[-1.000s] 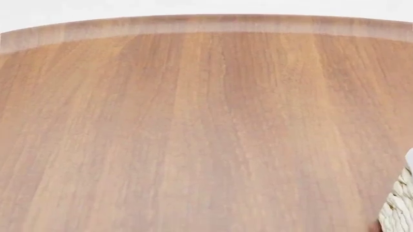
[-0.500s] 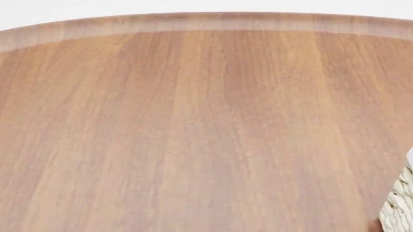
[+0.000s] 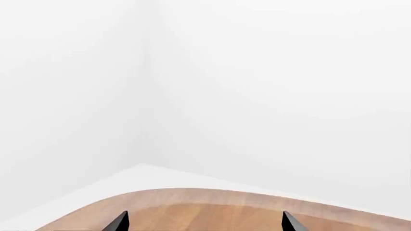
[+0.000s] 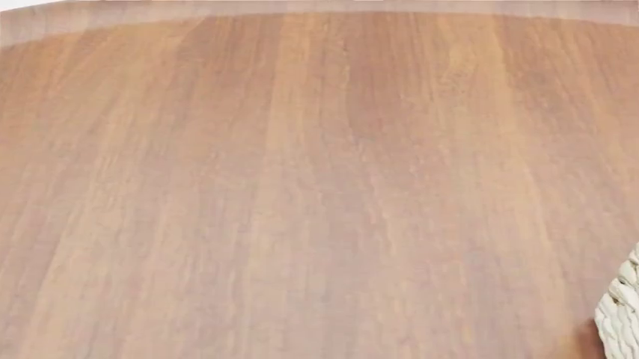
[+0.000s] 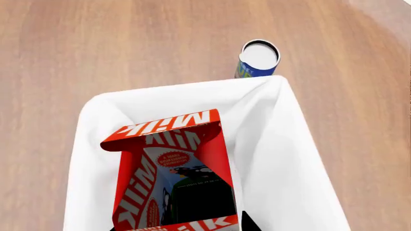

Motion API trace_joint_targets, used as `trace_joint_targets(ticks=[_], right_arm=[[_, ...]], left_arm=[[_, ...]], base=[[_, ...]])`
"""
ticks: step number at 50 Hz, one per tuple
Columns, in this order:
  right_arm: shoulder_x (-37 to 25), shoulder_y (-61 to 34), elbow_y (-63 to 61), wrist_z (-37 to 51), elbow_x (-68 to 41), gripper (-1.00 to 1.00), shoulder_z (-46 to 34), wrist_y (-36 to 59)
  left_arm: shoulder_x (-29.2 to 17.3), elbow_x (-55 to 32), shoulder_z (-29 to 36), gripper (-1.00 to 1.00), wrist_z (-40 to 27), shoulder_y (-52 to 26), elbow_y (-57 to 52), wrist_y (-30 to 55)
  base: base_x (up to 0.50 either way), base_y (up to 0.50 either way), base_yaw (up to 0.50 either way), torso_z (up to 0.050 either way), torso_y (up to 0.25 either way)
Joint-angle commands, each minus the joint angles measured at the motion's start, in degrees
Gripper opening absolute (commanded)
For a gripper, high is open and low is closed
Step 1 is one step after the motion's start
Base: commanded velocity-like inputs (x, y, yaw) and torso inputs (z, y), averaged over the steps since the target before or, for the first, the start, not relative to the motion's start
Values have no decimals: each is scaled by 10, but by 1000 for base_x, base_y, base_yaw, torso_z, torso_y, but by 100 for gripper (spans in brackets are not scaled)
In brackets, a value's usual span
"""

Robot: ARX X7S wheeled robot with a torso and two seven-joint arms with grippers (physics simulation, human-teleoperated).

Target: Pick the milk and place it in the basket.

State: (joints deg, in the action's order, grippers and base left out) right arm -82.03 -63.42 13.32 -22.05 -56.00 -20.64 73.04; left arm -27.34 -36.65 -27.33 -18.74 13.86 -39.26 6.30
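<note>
One carton matters here, and the milk (image 5: 172, 173) hangs directly over the white cloth lining of the basket (image 5: 282, 159), seen from the right wrist view with its red gable and white lettering toward the camera. The right gripper's dark fingertips show at the bottom of that view, one on each side of the carton's lower end, and the way the carton fills the near field suggests it is being carried there. A blue-and-yellow can (image 5: 258, 59) stands on the tabletop (image 5: 77, 43) just beyond the basket's far rim.

The step in hand looks like the release. To do it well, the carton should be lowered until its base is close to the lining before letting go, since a tall gable-top box dropped from height will likely tip against a wall or bounce. It sits toward one side of the opening, so a small shift toward the middle would give more margin from the rim. Keeping it upright and opening gently should stop it being dragged out as the arm lifts.

The left gripper (image 3: 204, 222) is spread wide with nothing between its dark tips, pointing past the tabletop edge toward the white walls. In the head view only a corner of woven basket (image 4: 621, 314) shows, so the wrist camera is the one to trust.
</note>
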Motion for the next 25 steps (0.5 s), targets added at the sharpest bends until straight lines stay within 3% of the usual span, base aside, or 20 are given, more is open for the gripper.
trace_joint_targets(ticks=[1, 10, 17, 25], right_arm=[[10, -74, -3, -20, 23, -100, 18, -4], [12, -75, -2, -24, 26, -100, 17, -5], [5, -54, -2, -14, 8, -100, 26, -13], [-1, -41, -2, -11, -2, -100, 31, -17]], left_arm=[[11, 7, -11, 100, 15, 0, -1, -2], [11, 18, -9, 100, 15, 3, -3, -6], [11, 16, -8, 100, 16, 3, -3, -6], [11, 11, -9, 100, 15, 3, -2, -6]], base=[[0, 0, -2, 0, 0], [0, 0, 0, 0, 0], [0, 0, 0, 0, -235], [0, 0, 0, 0, -11]])
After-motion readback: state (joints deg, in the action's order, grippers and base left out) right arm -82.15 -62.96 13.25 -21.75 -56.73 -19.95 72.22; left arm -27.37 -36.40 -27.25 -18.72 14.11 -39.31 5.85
